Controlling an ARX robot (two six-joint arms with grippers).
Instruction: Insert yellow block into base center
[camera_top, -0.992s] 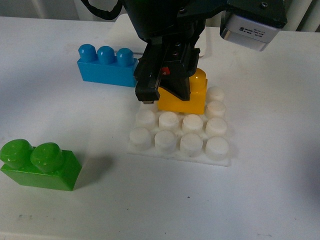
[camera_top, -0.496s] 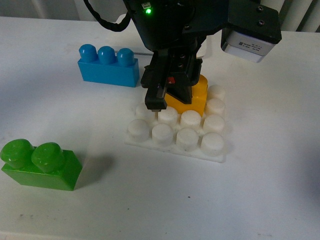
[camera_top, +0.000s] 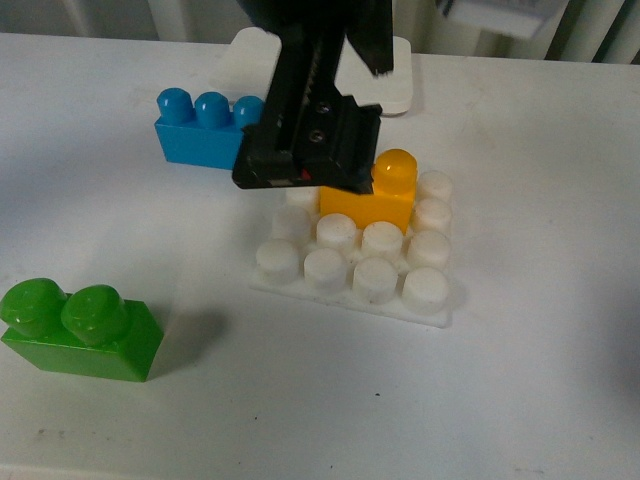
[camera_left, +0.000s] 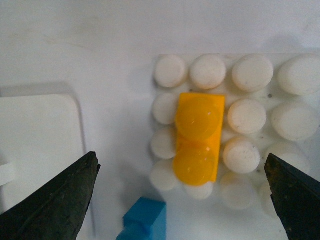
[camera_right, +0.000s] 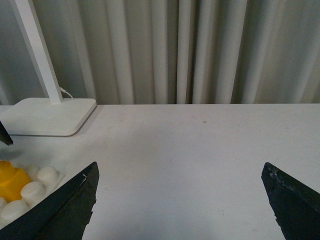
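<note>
No readable text, label, brand or number shows in any view.

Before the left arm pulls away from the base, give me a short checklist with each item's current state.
1. Left gripper open, clear of the yellow block: ok.
2. Yellow block on the base: ok, studs up.
3. Block at base center: ok; the left wrist view shows it on the inner studs, reaching no edge row.
4. Block pressed fully down: cannot tell.
5. Right gripper open, holding nothing: ok.
6. Blue brick and green brick apart from the base: ok.
</note>
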